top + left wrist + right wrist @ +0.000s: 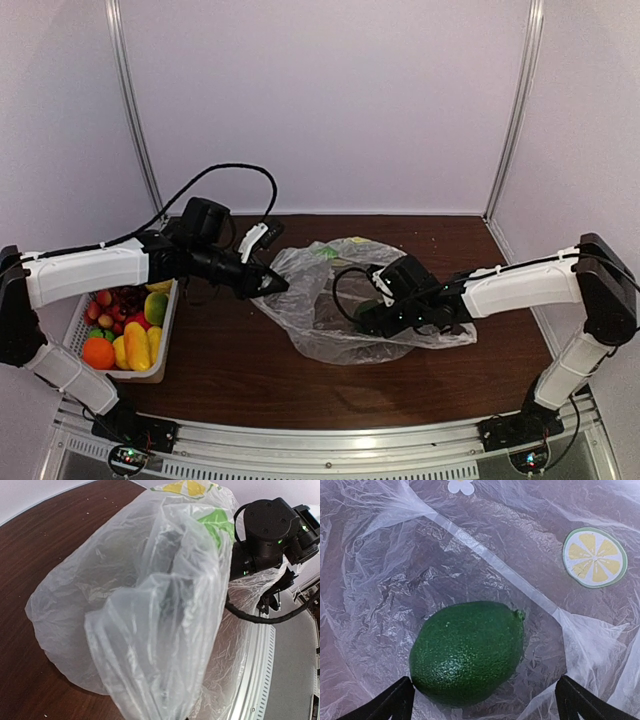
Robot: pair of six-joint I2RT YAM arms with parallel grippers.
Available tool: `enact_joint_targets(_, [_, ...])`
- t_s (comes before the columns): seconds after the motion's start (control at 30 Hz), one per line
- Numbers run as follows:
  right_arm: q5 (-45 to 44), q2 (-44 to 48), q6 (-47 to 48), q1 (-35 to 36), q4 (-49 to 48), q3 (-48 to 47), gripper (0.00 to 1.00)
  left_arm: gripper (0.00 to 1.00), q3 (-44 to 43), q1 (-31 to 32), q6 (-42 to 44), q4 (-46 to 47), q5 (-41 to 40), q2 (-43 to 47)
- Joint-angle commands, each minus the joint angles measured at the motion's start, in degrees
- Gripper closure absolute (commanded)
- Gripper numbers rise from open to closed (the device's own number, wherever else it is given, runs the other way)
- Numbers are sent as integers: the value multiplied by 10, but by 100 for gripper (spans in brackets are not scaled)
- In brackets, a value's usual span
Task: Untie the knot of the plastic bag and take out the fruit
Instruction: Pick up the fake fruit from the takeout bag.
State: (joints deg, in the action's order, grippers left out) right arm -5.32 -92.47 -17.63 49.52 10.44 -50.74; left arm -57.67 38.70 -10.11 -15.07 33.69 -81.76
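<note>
The clear plastic bag (318, 305) lies open in the middle of the table, with a lemon-slice print (594, 557) on its film. My left gripper (274, 285) is shut on the bag's left edge and holds it up; in the left wrist view the bunched plastic (150, 645) covers the fingers. My right gripper (368, 318) reaches inside the bag, open. A dark green avocado (467, 652) lies on the bag's floor just ahead of the right gripper (485, 702), nearer its left fingertip (400, 700). The knot is out of view.
A white slotted basket (152, 376) at the table's left edge holds several fruit (125, 325): orange, yellow, red, green. The right arm's black wrist (267, 530) shows over the bag's right side. White walls stand close behind; a metal rail (330, 440) runs along the front.
</note>
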Motion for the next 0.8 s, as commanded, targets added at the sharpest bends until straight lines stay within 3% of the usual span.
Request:
enact_joint_targets(0.0, [7,-18,-24,2,-31,-14,0,100,-16,1,10,1,11,-10])
enact_joint_targets(0.2, [12,-51,-52,5,-53,-36,0,100,-17,1,10,0,15,-14])
enact_joint_targets(0.53, [-63,-105,-65,6,-35,-63,0,100,-18,1,10,0,16,-14])
enact_joint_targets(0.77, [-56,-125,-60,6,-53,-78,13,100,-19,1,9,0,17,-17])
